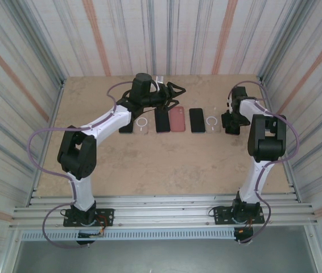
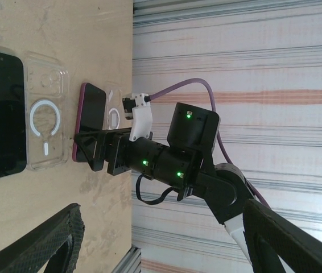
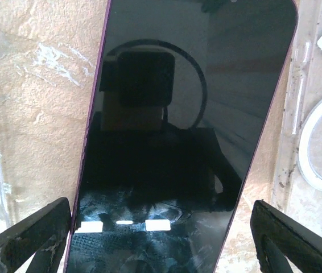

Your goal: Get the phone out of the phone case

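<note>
A phone (image 3: 172, 131) with a dark screen and purple edge lies flat on the table, screen up, between the fingers of my right gripper (image 3: 161, 244). That gripper is open and astride the phone's near end, with a gap on the right side. A clear phone case (image 3: 320, 142) with a white ring lies beside it. In the top view the right gripper (image 1: 230, 124) hangs low at the right end of a row of phones and cases. My left gripper (image 1: 175, 91) is open behind that row, holding nothing; one of its fingers (image 2: 53, 244) shows at the bottom left.
The row holds a black phone (image 1: 197, 119), a pink case (image 1: 177, 119), another black phone (image 1: 162, 119), and clear cases (image 1: 213, 121) (image 1: 142, 123). Striped walls close in the table (image 1: 149, 165) on three sides. The left wrist view looks across at the right arm (image 2: 172, 159).
</note>
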